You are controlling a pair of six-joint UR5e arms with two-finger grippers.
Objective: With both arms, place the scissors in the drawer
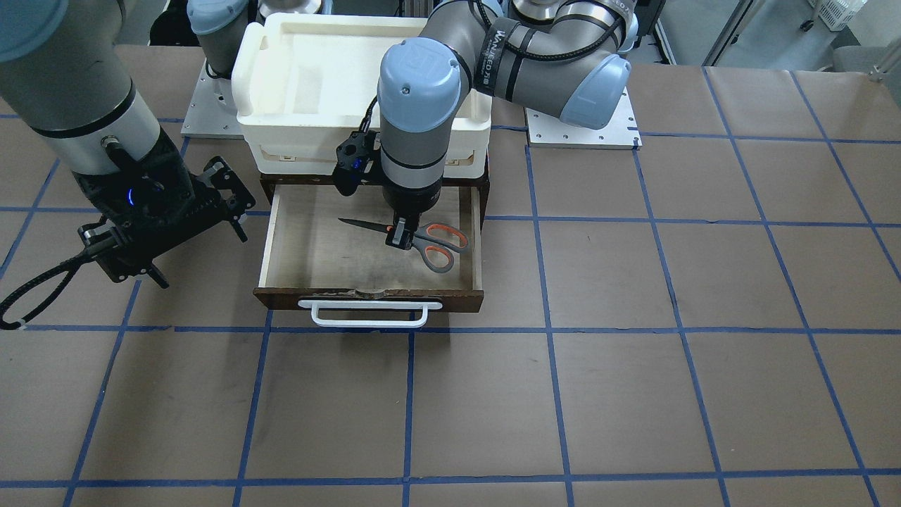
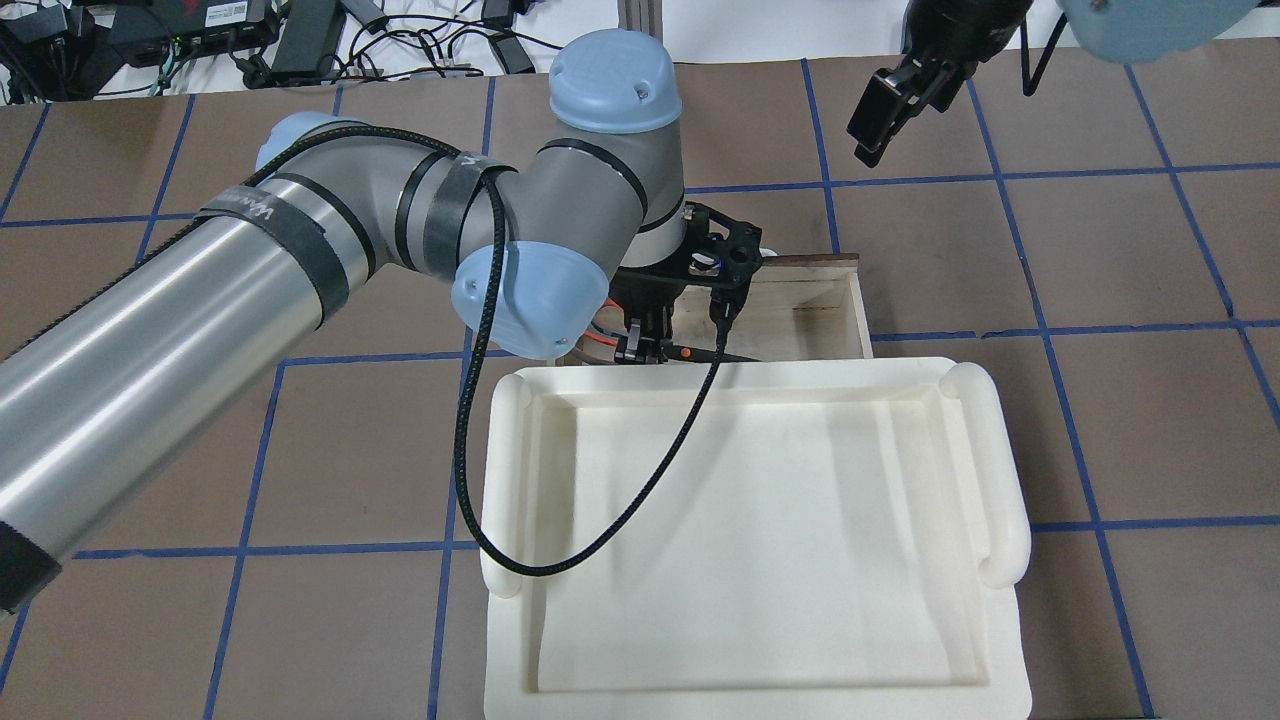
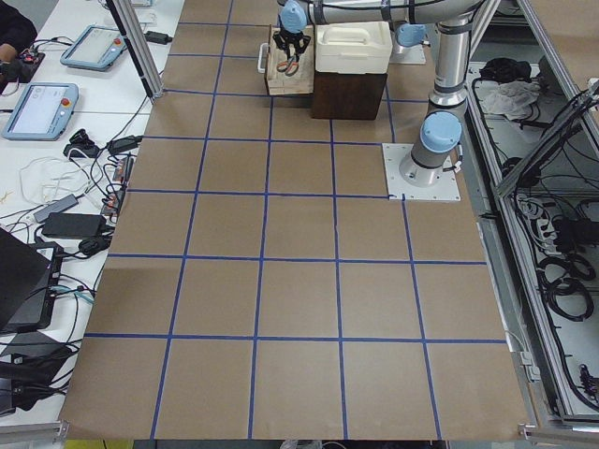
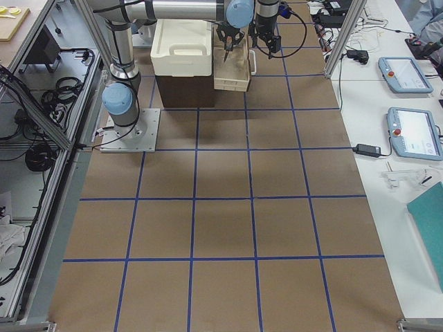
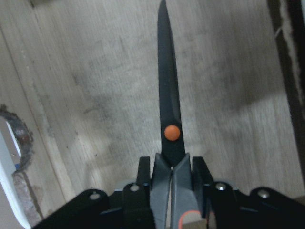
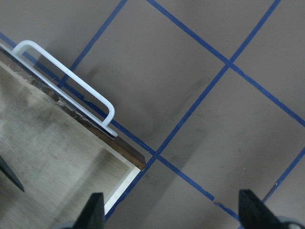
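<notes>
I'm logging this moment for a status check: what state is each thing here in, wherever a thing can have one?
drawer: pulled open.
scissors: blades closed, gripped just behind the pivot, over the drawer's floor.
left end effector: shut on the scissors.
right end effector: open, holding nothing, beside the drawer.
white tray: empty.

In my left wrist view the scissors (image 5: 168, 109) lose their handle loops past the 6 o'clock edge. From overhead I find the white tray (image 2: 760, 520) covering most of the drawer (image 2: 808, 305).
</notes>
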